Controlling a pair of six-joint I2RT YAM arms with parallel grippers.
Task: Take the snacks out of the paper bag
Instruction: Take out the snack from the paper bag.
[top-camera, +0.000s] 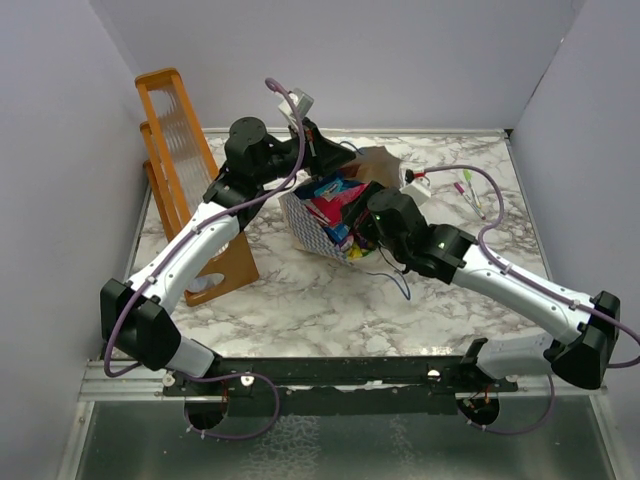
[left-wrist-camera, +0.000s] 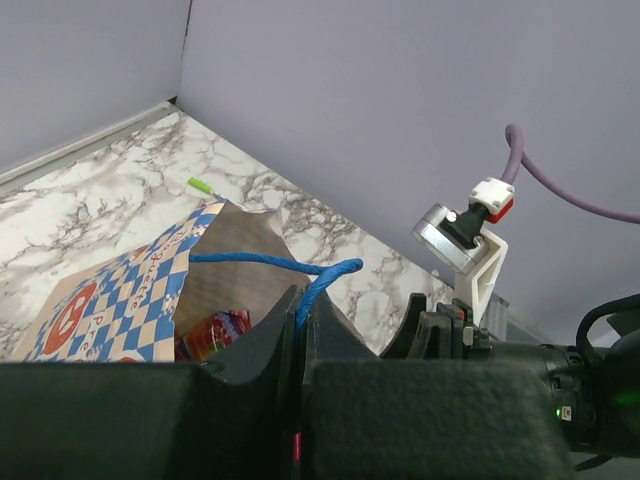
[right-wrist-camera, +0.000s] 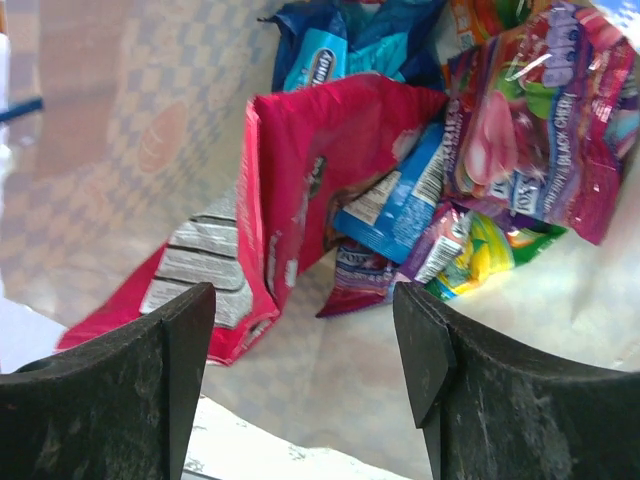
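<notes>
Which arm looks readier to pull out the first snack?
Right. The right gripper is open at the mouth of the paper bag, the pink-red pouch just ahead of it. The left gripper is shut on the blue cord handle.

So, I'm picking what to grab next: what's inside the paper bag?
Inside the paper bag: a red pouch, a blue packet, a purple packet and a green-yellow packet. Whatever lies beneath them is covered.
</notes>
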